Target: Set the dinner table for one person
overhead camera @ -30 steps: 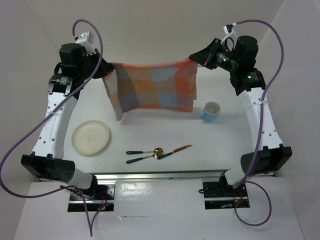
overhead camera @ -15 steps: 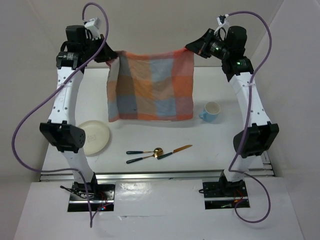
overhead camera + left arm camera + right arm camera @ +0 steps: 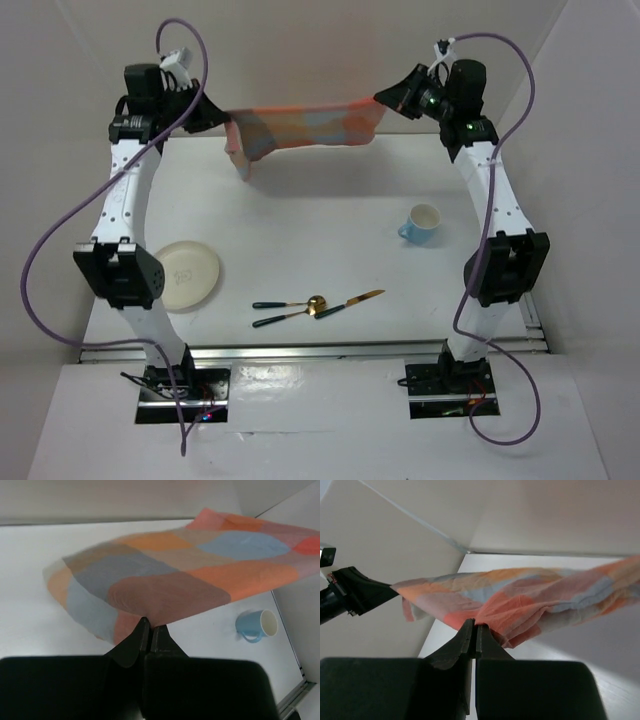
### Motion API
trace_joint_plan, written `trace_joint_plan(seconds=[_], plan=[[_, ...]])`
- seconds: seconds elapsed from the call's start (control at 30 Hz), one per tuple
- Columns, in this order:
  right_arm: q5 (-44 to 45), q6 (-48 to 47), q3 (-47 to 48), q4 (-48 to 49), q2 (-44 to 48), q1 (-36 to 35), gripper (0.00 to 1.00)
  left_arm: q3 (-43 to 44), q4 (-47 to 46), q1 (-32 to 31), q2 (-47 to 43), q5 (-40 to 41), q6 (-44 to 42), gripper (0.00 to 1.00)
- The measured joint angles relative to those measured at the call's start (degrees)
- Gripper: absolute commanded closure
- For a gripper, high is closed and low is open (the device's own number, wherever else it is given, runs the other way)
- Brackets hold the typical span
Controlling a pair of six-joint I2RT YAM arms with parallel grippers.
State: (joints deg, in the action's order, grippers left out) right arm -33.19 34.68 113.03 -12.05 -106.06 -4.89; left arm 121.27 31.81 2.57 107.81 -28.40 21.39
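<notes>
Left gripper (image 3: 222, 118) and right gripper (image 3: 382, 100), each clenched on one end of the checked cloth (image 3: 300, 125), stretch it level at 12 o'clock above the dinner table (image 3: 330, 210), presumably to lay it flat

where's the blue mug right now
In the top view the blue mug stands on the dinner table's right side, behind and right of the gold knife.

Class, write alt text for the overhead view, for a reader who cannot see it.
The left gripper and the right gripper hold a checked cloth stretched in the air above the far side of the white dinner table. Nearer sit a cream plate, a blue mug and cutlery.
</notes>
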Motion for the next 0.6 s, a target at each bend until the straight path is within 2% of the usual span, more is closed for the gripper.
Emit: trace_joint_plan(seconds=[0.07,0.13,0.17,0.2,0.23,0.27,0.3,0.33,0.37,0.4,0.43,0.5,0.53,0.6], plan=[[0.00,0.00,-6.51,0.87,3.63,0.04,1.00,-8.24,-1.01,-0.15,-5.09,0.04,0.00,1.00],[0.00,0.15,-13.51,2.36,7.58,0.07,1.00,-16.26,-2.21,-0.20,-10.32,0.17,-0.02,0.86],[-0.11,0.11,-17.79,2.67,10.03,0.07,1.00,-20.13,-2.38,-0.13,-12.94,0.22,-0.11,0.57],[-0.50,0.11,-22.73,3.50,12.72,0.04,1.00,-23.93,-2.38,-0.07,-15.65,0.22,-0.39,0.39],[-0.63,0.07,-26.77,3.69,15.26,0.07,0.97,-27.50,-2.89,-0.04,-18.16,0.44,-0.42,0.29],[-0.76,-0.11,-30.69,3.58,17.53,0.07,0.81,-30.75,-2.40,0.04,-20.74,0.46,-0.48,0.26],[-0.92,-0.15,-34.47,3.48,19.87,0.11,0.60,-33.64,-1.99,0.20,-23.23,0.55,-0.37,0.20],[-1.25,-0.37,-38.27,3.63,22.03,0.22,0.34,-35.91,-1.73,0.28,-25.16,0.68,-0.46,0.10],[-1.68,-0.66,-41.27,3.37,23.82,0.28,0.26,-37.88,-1.20,0.31,-27.12,0.92,-0.63,0.04],[-2.16,-1.49,-43.82,2.82,25.31,0.33,0.22,-38.93,-0.24,0.33,-28.50,1.18,-0.83,0.03],[-2.40,-2.34,-46.23,1.49,26.69,0.31,0.22,-39.15,1.25,0.35,-29.66,1.55,-0.98,0.03],[-2.29,-3.39,-47.78,-0.76,27.61,0.26,0.24,-37.83,2.75,0.35,-29.99,2.25,-1.77,0.10],[-1.99,-3.89,-47.98,-1.84,27.87,0.26,0.33,-36.83,3.19,0.35,-29.64,2.62,-1.92,0.33],[-1.33,-4.70,-48.04,-2.62,28.57,0.13,0.47,-35.39,3.32,0.28,-28.79,3.17,-1.75,0.70]])
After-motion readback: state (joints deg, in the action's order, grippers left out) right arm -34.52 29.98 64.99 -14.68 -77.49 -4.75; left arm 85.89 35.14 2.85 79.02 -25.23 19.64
